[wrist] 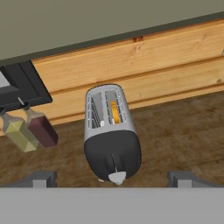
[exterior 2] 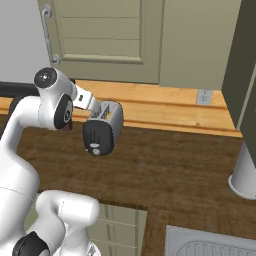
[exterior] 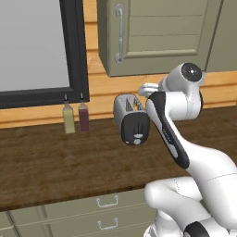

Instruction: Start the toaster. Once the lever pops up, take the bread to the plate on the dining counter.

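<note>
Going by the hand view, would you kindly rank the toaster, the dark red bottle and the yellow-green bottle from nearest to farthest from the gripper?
1. toaster: straight ahead of the open gripper.
2. dark red bottle: left of the toaster, by the wall.
3. yellow-green bottle: farthest left, beside the red one.

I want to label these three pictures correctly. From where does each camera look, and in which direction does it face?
Left base view: behind the arm's left, facing the toaster and two bottles; the arm rises lower right.
Right base view: behind its right, facing the toaster on the worktop; the arm rises lower left.
Hand view: on the hand, above the toaster, bread in one slot; open tool tips below.
All share the toaster.
</note>
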